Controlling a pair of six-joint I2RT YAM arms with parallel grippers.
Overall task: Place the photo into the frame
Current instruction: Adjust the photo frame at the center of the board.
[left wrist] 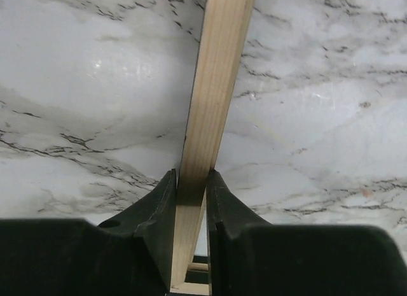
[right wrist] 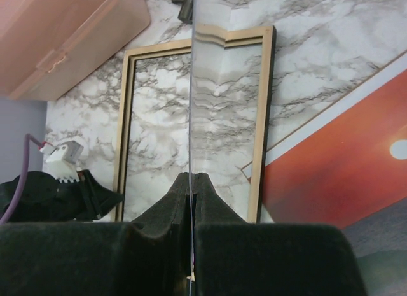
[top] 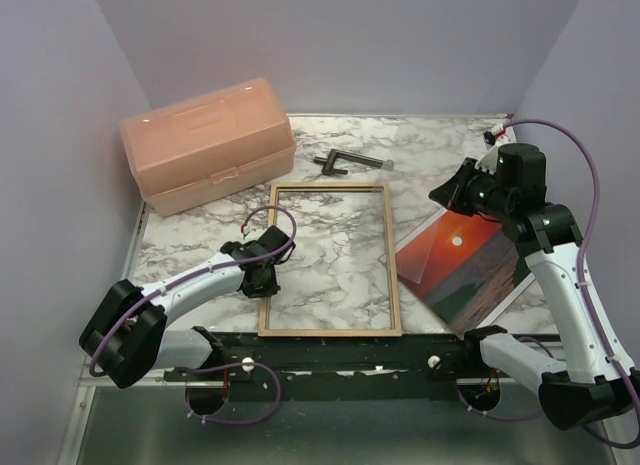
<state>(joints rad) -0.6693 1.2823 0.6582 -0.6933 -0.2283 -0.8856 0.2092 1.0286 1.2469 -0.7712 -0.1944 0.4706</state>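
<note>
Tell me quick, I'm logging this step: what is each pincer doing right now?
Left pincer: closed on a wooden rail of the frame.
Right pincer: closed on the edge of a clear pane.

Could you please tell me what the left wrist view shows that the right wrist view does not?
Only left wrist: the left tool closed on the frame at its wooden rail. Only right wrist: the right tool pinching a clear pane, the pink box, the whole frame outline. Both: frame and marble table.
</note>
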